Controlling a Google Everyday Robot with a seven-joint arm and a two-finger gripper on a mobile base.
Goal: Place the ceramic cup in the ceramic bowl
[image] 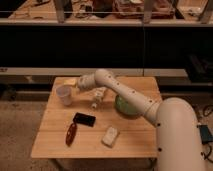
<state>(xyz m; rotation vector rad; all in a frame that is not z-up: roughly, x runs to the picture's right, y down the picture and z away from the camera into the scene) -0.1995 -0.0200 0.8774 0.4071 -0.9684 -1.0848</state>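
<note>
The small white ceramic cup (64, 94) stands upright near the left edge of the wooden table (125, 142). The dark green ceramic bowl (128, 107) sits on the right half of the table, partly hidden behind my arm. My gripper (78, 85) is at the end of the arm, just right of the cup and slightly behind it, close to the cup's rim. It hangs low over the table. I see nothing held in it.
A white bottle-like object (98, 97) lies between cup and bowl. My gripper's yellow fingers are at the back left. A black phone (84, 119), a reddish-brown object (71, 134) and a white packet (110, 136) lie toward the front. A dark shelf stands behind the table.
</note>
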